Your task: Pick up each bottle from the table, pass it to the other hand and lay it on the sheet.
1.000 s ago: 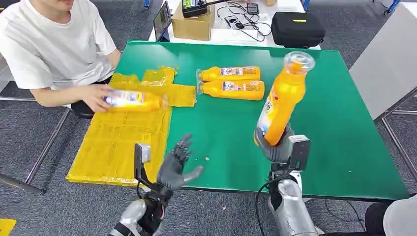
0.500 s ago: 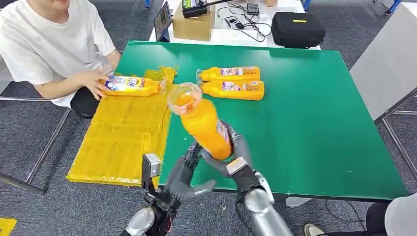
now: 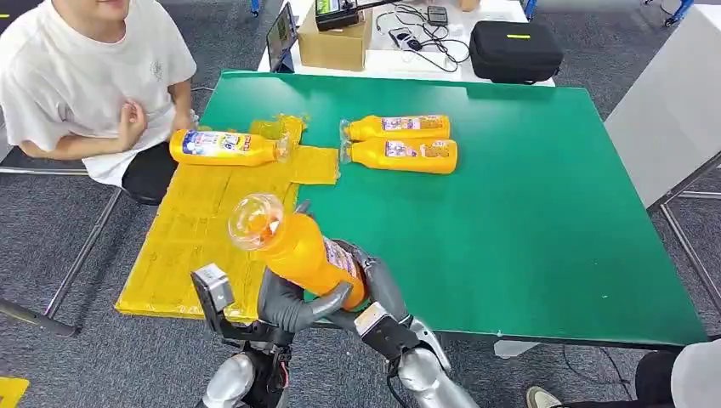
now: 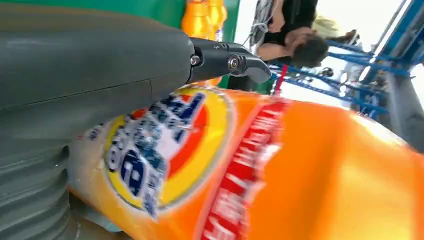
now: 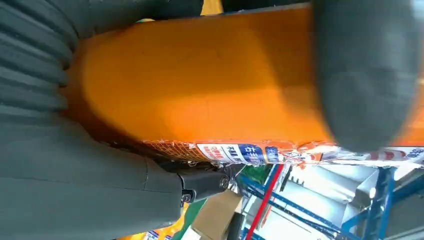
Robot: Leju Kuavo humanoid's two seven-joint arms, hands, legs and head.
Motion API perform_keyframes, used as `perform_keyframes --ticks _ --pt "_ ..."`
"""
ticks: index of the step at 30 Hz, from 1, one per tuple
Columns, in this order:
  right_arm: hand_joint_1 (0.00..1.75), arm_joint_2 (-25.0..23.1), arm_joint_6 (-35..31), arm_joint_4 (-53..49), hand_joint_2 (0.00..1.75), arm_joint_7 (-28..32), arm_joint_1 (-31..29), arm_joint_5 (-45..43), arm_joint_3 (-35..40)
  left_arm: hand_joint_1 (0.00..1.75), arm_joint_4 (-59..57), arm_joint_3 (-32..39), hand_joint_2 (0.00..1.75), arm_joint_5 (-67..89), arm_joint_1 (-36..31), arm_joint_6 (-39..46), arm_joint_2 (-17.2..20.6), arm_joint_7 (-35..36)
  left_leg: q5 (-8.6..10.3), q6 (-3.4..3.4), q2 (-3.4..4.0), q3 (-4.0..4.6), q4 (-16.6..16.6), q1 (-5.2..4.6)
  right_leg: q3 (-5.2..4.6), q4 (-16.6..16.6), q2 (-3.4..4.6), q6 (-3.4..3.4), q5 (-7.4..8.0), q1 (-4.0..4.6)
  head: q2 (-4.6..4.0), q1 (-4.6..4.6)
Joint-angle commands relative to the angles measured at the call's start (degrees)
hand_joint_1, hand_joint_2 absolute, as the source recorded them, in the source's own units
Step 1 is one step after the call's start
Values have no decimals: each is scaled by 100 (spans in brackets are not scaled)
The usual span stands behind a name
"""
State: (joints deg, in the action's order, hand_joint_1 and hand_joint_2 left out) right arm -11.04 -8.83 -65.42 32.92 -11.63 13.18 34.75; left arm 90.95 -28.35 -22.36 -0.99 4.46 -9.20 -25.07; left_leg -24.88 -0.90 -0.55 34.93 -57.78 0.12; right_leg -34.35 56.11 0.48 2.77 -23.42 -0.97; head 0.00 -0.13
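gripped the bottle (image 3: 302, 251) from both sides: left hand (image 3: 285, 304) wrapped under its base, right hand (image 3: 374, 289) clasped along its flank, above the table's (image 3: 527, 212) near edge beside the sheet (image 3: 204, 234). risked a drop if released early from the right. counted four bottles: one held, one on the sheet, two on the table.

A green table (image 3: 544, 221) stands on grey carpet (image 3: 51, 255). Beyond its far edge, a white table (image 3: 400, 55) carries a cardboard box (image 3: 333, 42), cables and a black case (image 3: 513, 49). A seated person (image 3: 85, 81) is beside its left edge.
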Motion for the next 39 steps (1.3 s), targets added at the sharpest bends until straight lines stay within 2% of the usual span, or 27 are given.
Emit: perform_keyframes --ticks 1,5,6,7,11,14,15,16,17,20,22,24,25,26,28,30,32,33,35,38,39 --pt "175 160 78 498 175 -11 -134 -81 172 0 439 276 175 -571 -5 -434 61 167 -2 4 1 -13 5 4 14 -6 -4 -7 -2 5 0 0" --pt "175 167 38 581 175 5 -194 -9 114 0 0 131 175 -804 -137 -773 106 588 -2 3 -1 -17 6 4 18 -7 -6 -7 -2 4 0 0" --pt "175 160 58 579 175 4 -209 -8 100 68 -163 138 175 -966 -179 -860 78 769 -5 4 -2 -31 9 6 35 -11 -10 -11 -6 7 0 0" --pt "175 166 58 565 175 1 -234 30 115 175 -360 96 175 -979 -251 -897 84 854 0 2 -6 -21 9 2 24 -10 -11 -7 -2 2 0 0" --pt "175 199 137 573 175 -178 -338 185 234 175 -792 53 175 -990 -375 -1072 21 886 -5 5 -6 -38 8 3 42 -10 -14 -13 -7 5 0 2" --pt "175 199 137 573 175 -178 -338 185 234 175 -792 53 175 -990 -375 -1072 21 886 -2 4 0 -20 7 0 21 -7 -5 -8 -2 1 0 0" --pt "159 192 94 585 175 -179 -352 228 237 175 -798 56 175 -1009 -369 -1095 40 963 -6 6 0 -31 6 4 34 -8 -8 -13 -6 6 0 0" --pt "40 155 66 556 0 -192 -335 186 176 175 -848 90 175 -1001 -366 -1065 16 998 -1 4 -2 -18 7 0 19 -7 -6 -8 -2 1 0 0" --pt "0 136 40 527 0 -209 -330 168 151 175 -888 110 175 -1011 -369 -1060 -3 1029 -7 6 1 -27 5 4 29 -7 -5 -12 -6 6 0 0" --pt "0 34 -447 27 0 15 -162 50 -60 175 -1041 230 175 -1106 -447 -926 -64 1129 -12 6 6 -37 5 3 36 -4 -1 -14 -11 5 0 0" --pt "0 10 -1247 -450 0 240 -5 181 -259 175 -1085 403 175 -1108 -554 -663 -47 1111 -11 6 1 -30 1 3 31 -1 -7 -13 -11 5 0 0" --pt "0 -65 -1593 -895 0 509 184 -217 -524 175 -1143 525 175 -1094 -694 -473 16 1147 -9 6 -7 -24 -3 2 25 5 -15 -13 -13 4 0 0" --pt "0 -187 -1579 -1412 0 528 421 -924 -744 175 -1171 601 175 -808 -803 24 123 1203 -2 4 -9 -13 1 0 14 2 -14 -9 -6 1 0 0" --pt "0 -132 -1623 -1608 0 375 463 -904 -673 175 -1186 619 175 -849 -838 21 177 1230 -7 8 -13 -22 -1 3 24 5 -20 -15 -13 5 0 -2" --pt "0 -72 -2033 -2019 0 612 586 -864 -620 175 -1422 705 175 -430 -1065 606 248 1283 -7 8 -9 -24 -2 5 24 3 -19 -16 -12 7 0 9" --pt "0 -40 -2414 -2391 0 708 700 -945 -631 175 -2196 673 175 666 -1646 1798 463 1328 -4 8 -14 -21 1 4 25 2 -21 -15 -9 6 0 -2" --pt "0 2 -2527 -2537 0 708 727 -966 -592 175 -2773 756 175 1026 -2061 1981 503 1156 5 4 -18 -9 4 2 11 -1 -28 -9 -4 2 0 7" --pt "0 -40 -2597 -2583 0 708 720 -1044 -621 175 -3067 712 175 1715 -2232 2434 548 904 5 7 -27 -17 4 4 22 0 -39 -14 -7 6 0 4" --pt "0 -77 -2636 -2588 0 708 695 -1143 -658 175 -3603 582 175 2965 -2592 2851 719 1133 4 7 -18 -19 3 5 22 -1 -28 -14 -5 7 0 4" --pt "0 -125 -2431 -2382 0 708 631 -1259 -703 175 -4374 766 175 4306 -3157 2710 827 1527 8 6 -11 -19 7 4 20 -1 -17 -9 -1 4 0 4" --pt "0 -126 -2428 -2378 0 708 631 -1259 -701 175 -4374 787 175 4303 -3188 2703 842 1528 6 7 -9 -26 4 6 28 0 -17 -13 -3 7 0 4"
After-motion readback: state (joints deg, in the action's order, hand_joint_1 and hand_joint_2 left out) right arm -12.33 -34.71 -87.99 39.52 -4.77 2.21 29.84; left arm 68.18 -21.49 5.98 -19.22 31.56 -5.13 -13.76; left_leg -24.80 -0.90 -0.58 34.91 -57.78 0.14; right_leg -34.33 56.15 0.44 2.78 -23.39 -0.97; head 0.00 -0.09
